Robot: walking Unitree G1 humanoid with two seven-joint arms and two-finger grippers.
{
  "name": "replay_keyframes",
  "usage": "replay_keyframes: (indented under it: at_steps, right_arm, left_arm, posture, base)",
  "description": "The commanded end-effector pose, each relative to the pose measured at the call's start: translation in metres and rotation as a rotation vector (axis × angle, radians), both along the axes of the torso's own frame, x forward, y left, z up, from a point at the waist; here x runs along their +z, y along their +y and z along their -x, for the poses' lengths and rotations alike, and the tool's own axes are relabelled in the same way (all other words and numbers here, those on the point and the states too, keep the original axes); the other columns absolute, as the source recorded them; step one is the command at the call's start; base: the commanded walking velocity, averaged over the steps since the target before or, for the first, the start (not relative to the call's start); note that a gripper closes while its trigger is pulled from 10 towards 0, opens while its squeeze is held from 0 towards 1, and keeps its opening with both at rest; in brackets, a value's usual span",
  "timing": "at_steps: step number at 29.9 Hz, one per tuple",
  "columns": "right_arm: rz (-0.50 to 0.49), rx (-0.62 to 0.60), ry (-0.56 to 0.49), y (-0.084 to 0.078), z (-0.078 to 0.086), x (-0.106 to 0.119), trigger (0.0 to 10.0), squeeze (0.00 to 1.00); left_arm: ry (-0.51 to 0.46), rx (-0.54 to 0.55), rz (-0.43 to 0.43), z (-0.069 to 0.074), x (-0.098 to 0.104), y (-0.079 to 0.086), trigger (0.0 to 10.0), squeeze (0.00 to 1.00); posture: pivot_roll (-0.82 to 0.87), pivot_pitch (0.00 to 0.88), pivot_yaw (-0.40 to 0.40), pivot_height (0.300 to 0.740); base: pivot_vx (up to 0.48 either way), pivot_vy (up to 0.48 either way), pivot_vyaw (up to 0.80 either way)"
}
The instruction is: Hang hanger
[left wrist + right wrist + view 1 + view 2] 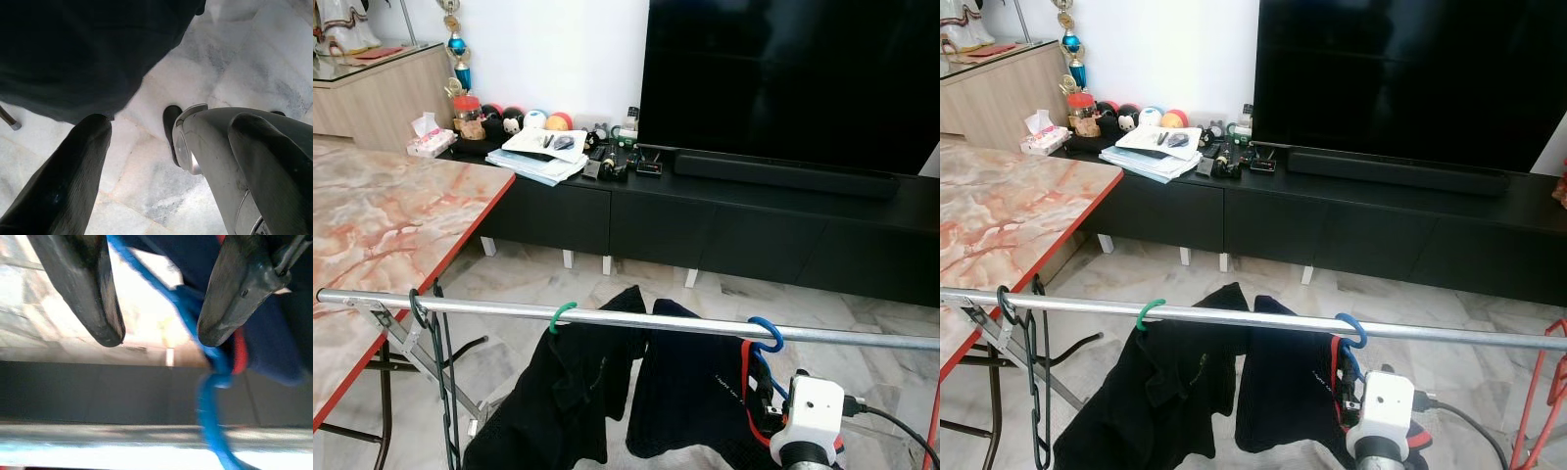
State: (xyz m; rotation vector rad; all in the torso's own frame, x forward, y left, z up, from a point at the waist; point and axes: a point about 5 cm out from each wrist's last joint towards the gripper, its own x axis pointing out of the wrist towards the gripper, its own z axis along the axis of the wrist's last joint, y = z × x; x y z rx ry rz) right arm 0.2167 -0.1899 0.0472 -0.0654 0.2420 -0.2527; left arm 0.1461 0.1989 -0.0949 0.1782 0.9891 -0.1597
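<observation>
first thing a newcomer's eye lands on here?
The metal rail across the foreground, with black clothes on a green hanger and a blue hanger. The right gripper sits open just below the blue hook. Behind, a big dark TV on a black cabinet.

Head pair: both eyes are aimed forward and down from above a metal rail; the rail, dark garments, marble desk and television are shared, shifted slightly sideways between the two.

Left wrist view: aimed down along the left tool at a pale tiled floor, with a dark garment close.

Right wrist view: set very near, looking between the right tool fingers at a blue hanger and the rail beyond; blurred.
</observation>
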Motion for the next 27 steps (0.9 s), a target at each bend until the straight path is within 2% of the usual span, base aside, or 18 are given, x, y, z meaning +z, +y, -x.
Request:
replay_keyframes:
  at_steps: [1, 8, 16, 23, 27]
  right_arm:
    - [0.003, -0.022, 0.041, -0.006, 0.0, -0.006, 10.0, 0.0]
    - [-0.014, 0.021, 0.103, -0.001, -0.002, -0.014, 10.0, 0.0]
    - [-0.084, 0.116, 0.13, 0.017, -0.006, -0.018, 10.0, 0.0]
    - [-0.088, 0.155, 0.186, 0.02, -0.004, -0.026, 10.0, 0.0]
    - [-0.111, 0.166, 0.177, 0.022, -0.005, -0.027, 10.0, 0.0]
  left_arm:
    - [0.065, -0.026, -0.006, 0.012, -0.005, -0.001, 10.0, 0.0]
    - [0.068, -0.032, -0.006, 0.012, -0.005, -0.001, 10.0, 0.0]
    - [0.07, -0.035, -0.008, 0.012, -0.005, 0.0, 10.0, 0.0]
    - [0.071, -0.037, -0.008, 0.012, -0.005, 0.0, 10.0, 0.0]
    - [0.07, -0.033, -0.007, 0.012, -0.005, 0.0, 10.0, 0.0]
  posture:
    - [0.16, 0.0, -0.032, 0.74]
    - [0.16, 0.0, -0.03, 0.74]
    - [0.17, 0.0, -0.027, 0.74]
    - [0.17, 0.0, -0.026, 0.74]
    - [0.17, 0.0, -0.026, 0.74]
  base:
    - [0.0, 0.0, 0.0]
    - [0.0, 0.0, 0.0]
    - [0.0, 0.0, 0.0]
    - [0.0, 0.0, 0.0]
    - [0.0, 0.0, 0.0]
